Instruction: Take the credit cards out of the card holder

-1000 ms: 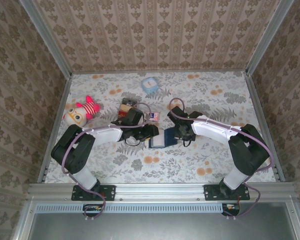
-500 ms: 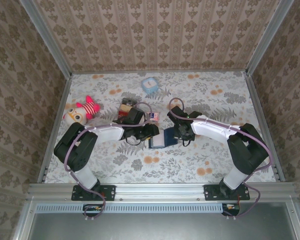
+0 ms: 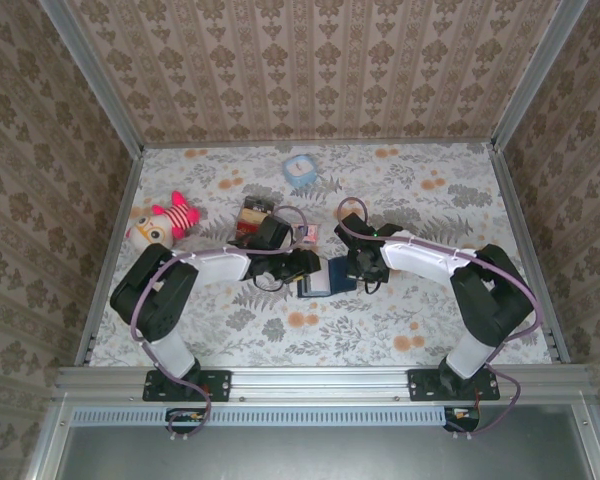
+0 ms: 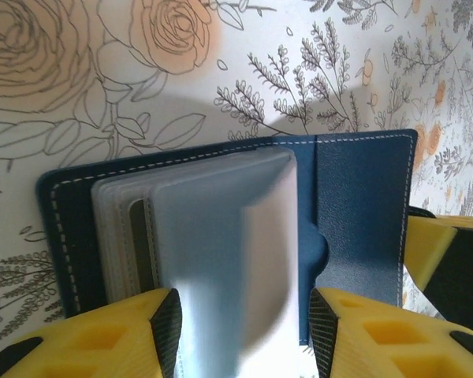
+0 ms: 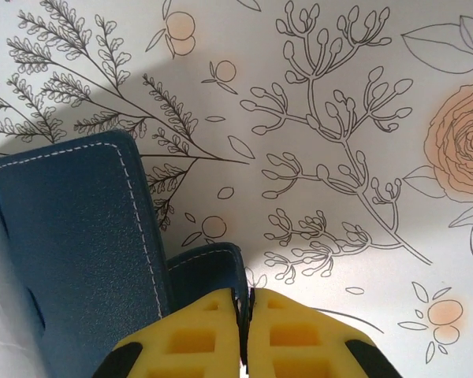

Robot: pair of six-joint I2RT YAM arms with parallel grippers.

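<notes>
The navy card holder (image 3: 316, 284) lies open on the floral table between both arms. In the left wrist view the card holder (image 4: 363, 205) shows a stack of clear plastic sleeves (image 4: 126, 236). One pale sleeve (image 4: 229, 236) stands up, blurred, between the spread fingers of my left gripper (image 4: 243, 307). A dull olive-tan strip (image 4: 139, 252) shows through the sleeves; I cannot tell whether it is a credit card. My right gripper (image 5: 244, 303) is shut on the holder's snap tab (image 5: 205, 268), beside the navy cover (image 5: 71, 228). From above, the left gripper (image 3: 303, 267) and right gripper (image 3: 350, 270) flank the holder.
A plush toy (image 3: 162, 224) lies at the left, a red-and-tan box (image 3: 253, 212) just behind the left arm, a small pink item (image 3: 307, 233) beside it, and a light-blue object (image 3: 300, 169) at the back. Patterned walls close in three sides.
The holder and both grippers are in about the same place, and the left arm's elbow has swung a little right. Both grippers stay at the holder.
</notes>
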